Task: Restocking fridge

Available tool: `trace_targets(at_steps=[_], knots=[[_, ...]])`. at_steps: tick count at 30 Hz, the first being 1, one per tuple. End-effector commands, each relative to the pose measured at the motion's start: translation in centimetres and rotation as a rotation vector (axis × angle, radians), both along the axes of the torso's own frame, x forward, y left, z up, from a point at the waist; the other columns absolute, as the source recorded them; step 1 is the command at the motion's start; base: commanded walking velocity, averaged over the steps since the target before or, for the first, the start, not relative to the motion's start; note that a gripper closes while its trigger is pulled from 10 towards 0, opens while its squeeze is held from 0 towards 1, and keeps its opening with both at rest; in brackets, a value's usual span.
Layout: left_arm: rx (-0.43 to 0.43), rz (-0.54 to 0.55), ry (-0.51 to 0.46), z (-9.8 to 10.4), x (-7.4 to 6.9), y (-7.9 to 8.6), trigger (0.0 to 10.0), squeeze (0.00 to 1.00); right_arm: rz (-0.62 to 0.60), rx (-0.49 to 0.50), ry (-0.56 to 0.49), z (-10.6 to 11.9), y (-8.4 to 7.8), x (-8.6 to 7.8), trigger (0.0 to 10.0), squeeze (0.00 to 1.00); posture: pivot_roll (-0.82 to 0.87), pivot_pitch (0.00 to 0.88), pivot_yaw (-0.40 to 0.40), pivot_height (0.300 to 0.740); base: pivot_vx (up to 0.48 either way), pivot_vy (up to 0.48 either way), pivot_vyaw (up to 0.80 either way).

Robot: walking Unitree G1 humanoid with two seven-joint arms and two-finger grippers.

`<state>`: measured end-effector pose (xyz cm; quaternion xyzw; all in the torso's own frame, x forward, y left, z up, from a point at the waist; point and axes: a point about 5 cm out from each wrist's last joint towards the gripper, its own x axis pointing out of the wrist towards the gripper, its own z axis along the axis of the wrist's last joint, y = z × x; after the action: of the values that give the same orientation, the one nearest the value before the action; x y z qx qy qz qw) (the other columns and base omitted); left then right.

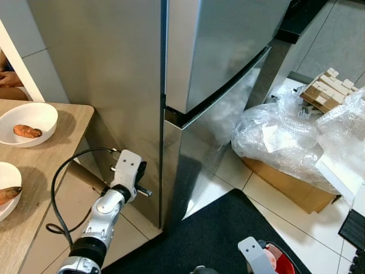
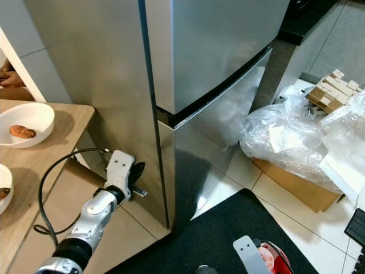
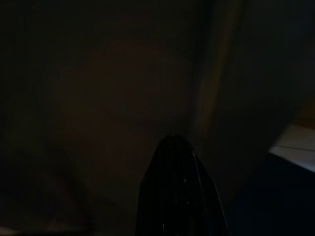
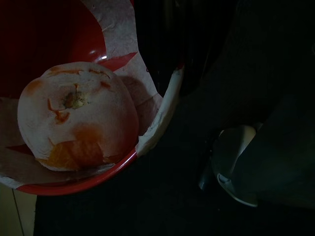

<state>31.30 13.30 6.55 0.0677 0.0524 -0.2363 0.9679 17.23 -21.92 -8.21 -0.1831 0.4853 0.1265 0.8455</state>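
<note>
Fridge (image 1: 228, 51) dominates the scene, a tall steel two-door unit standing straight ahead, both doors closed, the dark seam between upper and lower door running diagonally across its front. Down at its foot lies a black mat (image 1: 211, 234) on the pale tile floor (image 1: 311, 228). Off to the robot's right sits a heap of clear plastic wrap (image 1: 285, 137) piled over a cardboard box (image 1: 291, 185), with a slotted cardboard insert (image 1: 328, 88) poking out on top. On the robot's left runs a wooden counter (image 1: 40, 171), and on it a white bowl (image 1: 37, 114) holding an orange-brown piece of food (image 1: 27, 131); a second white bowl (image 1: 7, 174) at the frame edge holds another such piece.

Now the arms. The left gripper (image 1: 138, 180) is raised beside the fridge's lower corner, close to its side panel, a black cable (image 1: 63, 171) looping off its wrist; its wrist camera is very dark, and whether the fingers are spread or pressed together cannot be told. The right gripper (image 4: 167, 54) hangs low over the mat, its fingers pinching the rim of a red bowl (image 4: 74, 187) lined with paper; inside rests a peeled orange (image 4: 76, 115), white pith showing.
</note>
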Motion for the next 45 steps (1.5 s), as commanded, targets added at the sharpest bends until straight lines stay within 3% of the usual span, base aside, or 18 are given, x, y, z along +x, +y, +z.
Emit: trace_targets(at_steps=[1,5,9,22,37,45], knots=[[-0.024,-0.054,0.029,-0.3,-0.1,-1.2,10.0,0.00,-0.004,-0.015,-0.006,0.1,-0.5,-0.2,10.0,0.00,-0.19,0.114,-0.041,0.700,0.000,0.000,0.00],[-0.047,-0.166,0.028,-0.1,-0.4,-2.7,10.0,0.00,-0.006,-0.016,-0.009,0.1,-0.5,-0.2,10.0,0.00,-0.19,0.109,-0.036,0.700,0.000,0.000,0.00],[-0.045,-0.207,0.018,0.1,-0.4,-3.2,10.0,0.00,-0.009,-0.018,-0.010,0.1,-0.6,-0.2,10.0,0.00,-0.19,0.107,-0.035,0.700,0.000,0.000,0.00],[-0.051,-0.218,0.015,0.5,0.2,-3.5,10.0,0.00,-0.012,-0.020,-0.011,0.1,-0.7,-0.3,10.0,0.00,-0.20,0.099,-0.029,0.700,0.000,0.000,0.00],[-0.009,-0.071,-0.036,1.5,2.0,-2.5,10.0,0.00,-0.009,-0.027,-0.009,0.1,-1.0,-0.3,10.0,0.00,-0.20,0.109,-0.034,0.700,0.000,0.000,0.00],[0.008,-0.061,-0.030,1.4,2.2,-2.2,10.0,0.00,-0.011,-0.028,-0.008,0.1,-1.1,-0.4,10.0,0.00,-0.21,0.110,-0.033,0.700,0.000,0.000,0.00]])
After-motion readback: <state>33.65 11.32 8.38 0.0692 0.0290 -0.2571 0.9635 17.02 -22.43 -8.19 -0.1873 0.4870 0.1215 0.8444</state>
